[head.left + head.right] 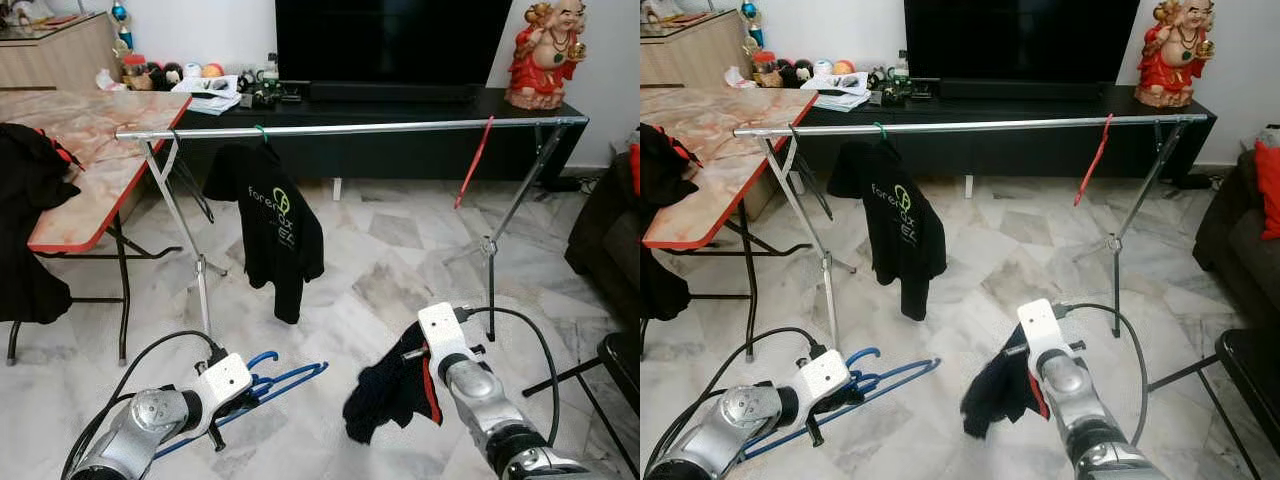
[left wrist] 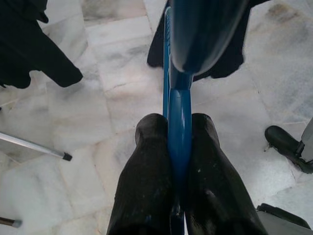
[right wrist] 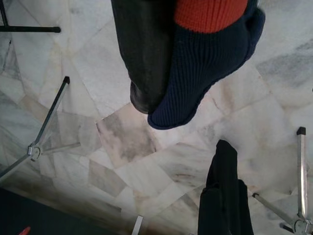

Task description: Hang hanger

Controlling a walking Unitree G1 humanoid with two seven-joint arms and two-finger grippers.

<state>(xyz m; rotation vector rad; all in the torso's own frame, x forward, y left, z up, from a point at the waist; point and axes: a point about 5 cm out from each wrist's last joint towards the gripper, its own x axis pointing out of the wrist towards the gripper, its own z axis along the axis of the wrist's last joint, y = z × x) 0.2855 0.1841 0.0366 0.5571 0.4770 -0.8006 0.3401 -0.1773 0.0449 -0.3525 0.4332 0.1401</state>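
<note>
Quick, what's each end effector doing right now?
Left end effector: closed on the blue hanger.
Right end effector: closed on the dark knit garment.

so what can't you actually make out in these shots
- Right end effector: one finger is wrapped by the navy and red garment, so how it grips is hidden in the right wrist view.
- Blue hanger: its hook end is cut off by the top edge of the left wrist view, beyond the left end effector.
- Small items on the TV console: too small to identify in the eye views.
</note>
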